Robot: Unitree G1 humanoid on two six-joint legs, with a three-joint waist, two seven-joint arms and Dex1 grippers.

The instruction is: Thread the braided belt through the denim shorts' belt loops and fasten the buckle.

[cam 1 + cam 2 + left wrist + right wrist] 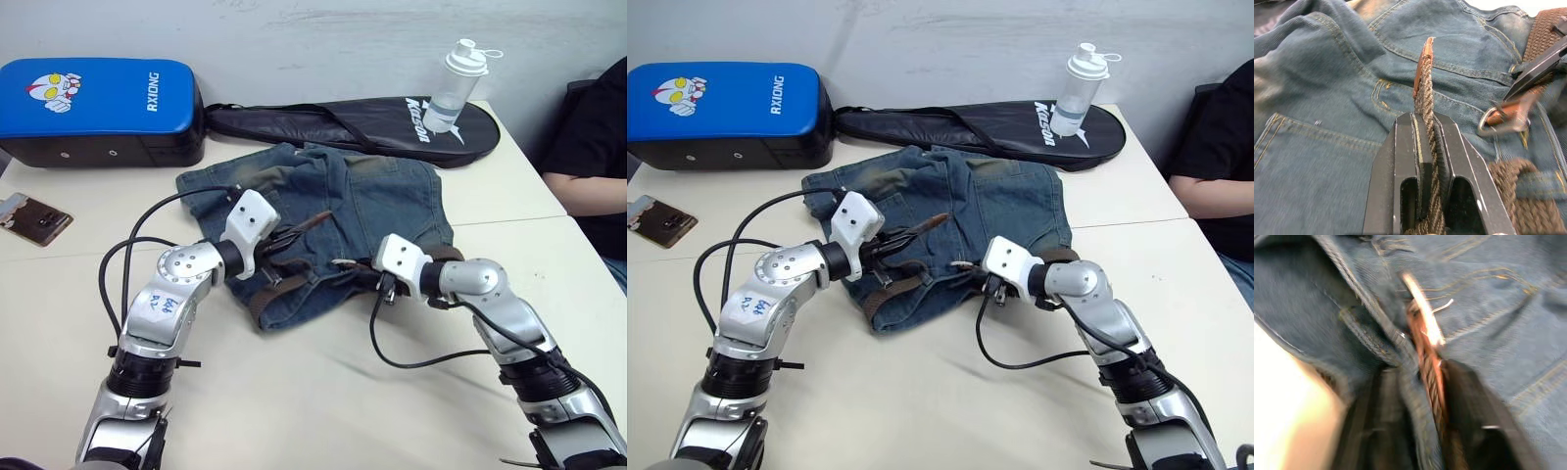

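A pale cream tabletop made of joined sections fills the foreground. Behind it rises a plain grey-white wall with faint scuff marks. Soft, even light falls across both, casting only weak shadows

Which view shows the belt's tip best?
The left wrist view: the belt tip stands sharp above the left gripper shut on it. Both eye views show it small over the shorts; the right wrist view shows the buckle instead.

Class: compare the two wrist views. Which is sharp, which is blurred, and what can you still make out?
Left wrist view: sharp, the belt weave clear between the left gripper fingers. Right wrist view: smeared, though buckle and shorts stitching remain recognisable.
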